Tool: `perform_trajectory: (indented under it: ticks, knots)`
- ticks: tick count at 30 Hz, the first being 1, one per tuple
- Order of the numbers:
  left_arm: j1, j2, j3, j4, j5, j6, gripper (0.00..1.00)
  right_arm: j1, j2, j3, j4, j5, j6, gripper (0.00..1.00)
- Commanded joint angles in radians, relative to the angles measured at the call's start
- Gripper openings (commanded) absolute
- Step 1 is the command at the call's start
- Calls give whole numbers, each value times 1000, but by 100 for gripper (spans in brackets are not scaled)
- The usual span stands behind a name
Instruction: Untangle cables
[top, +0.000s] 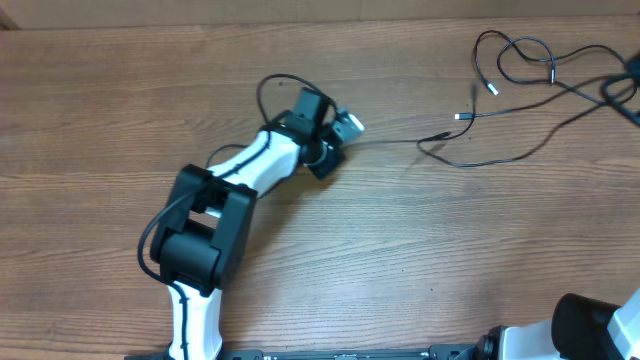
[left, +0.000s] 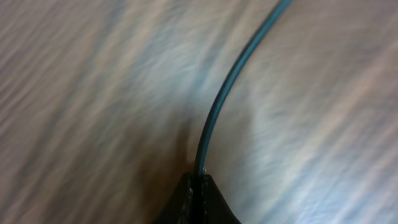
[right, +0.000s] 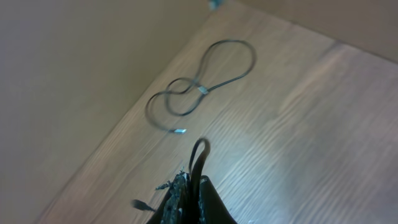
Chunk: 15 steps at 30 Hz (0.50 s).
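Thin black cables (top: 520, 60) lie in loose loops at the table's far right, with silver-tipped plugs (top: 462, 117) near them. One cable (top: 390, 142) runs left from there to my left gripper (top: 330, 152) at the table's middle. In the left wrist view the jaws (left: 198, 180) are shut on this cable (left: 217, 106), which arcs away up and right. My right gripper (top: 622, 90) is at the far right edge. In the right wrist view its jaws (right: 198, 180) are shut on a folded loop of cable (right: 199, 152). Beyond it a second cable (right: 211, 81) lies in a figure-eight with a silver plug (right: 180, 131).
The wooden table (top: 120, 100) carries nothing else. The left arm (top: 215, 215) stretches from the front edge to the middle. The right arm's base (top: 590, 330) is at the front right corner. The table's far edge (right: 155, 81) is close to the figure-eight cable.
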<state>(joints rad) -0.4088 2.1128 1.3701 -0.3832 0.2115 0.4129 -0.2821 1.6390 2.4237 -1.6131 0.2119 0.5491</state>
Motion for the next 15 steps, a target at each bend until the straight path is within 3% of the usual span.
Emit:
perform_trajectory:
  ticks: [1,15]
  knots:
    - [52,58,-42,-48,-114,-95,4,-50,-14,30,5,23,-1,4]
    - [80,58,-42,-58,-114,-96,4,-119,-2,30,31,24,-1,4]
